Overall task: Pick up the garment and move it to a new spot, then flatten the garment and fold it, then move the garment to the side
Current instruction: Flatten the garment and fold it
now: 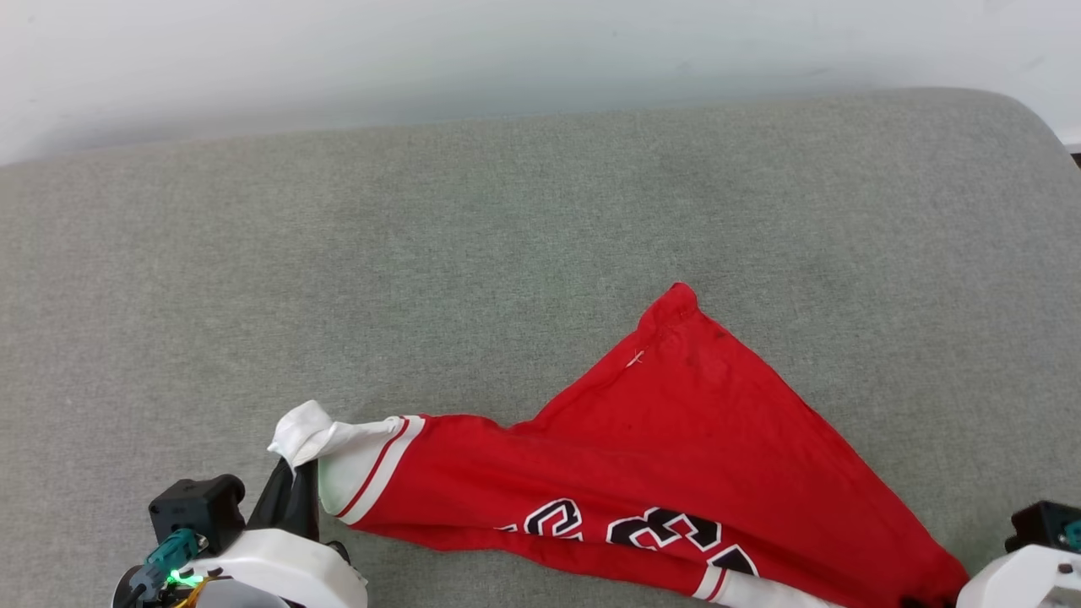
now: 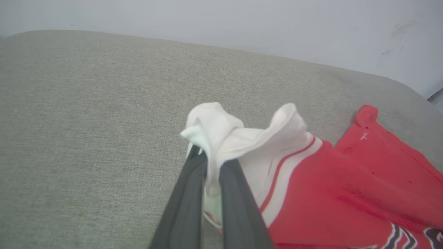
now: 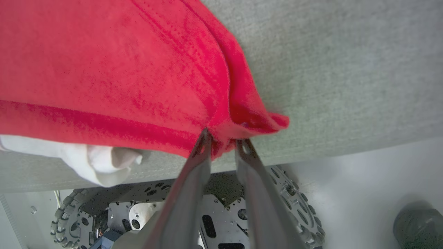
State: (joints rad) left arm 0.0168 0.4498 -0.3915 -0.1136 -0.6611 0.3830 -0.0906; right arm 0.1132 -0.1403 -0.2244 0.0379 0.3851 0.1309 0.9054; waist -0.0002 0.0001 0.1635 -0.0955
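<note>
A red jersey-style T-shirt with white sleeves and dark white-outlined lettering (image 1: 676, 456) lies stretched across the near part of a grey woven upholstered cushion (image 1: 422, 253), one red corner pointing towards the far edge. The left gripper (image 2: 211, 162) sits at the lower left of the head view, fingers angled up and forward, clamped on the bunched white sleeve (image 2: 225, 135), which is lifted slightly off the cushion. The right gripper (image 3: 224, 142) reaches in at the cushion's near edge, above the robot's dark wheeled base (image 3: 221, 214). Its fingers stand a little apart with a gathered red corner of the T-shirt between the tips; whether they pinch it cannot be told.
</note>
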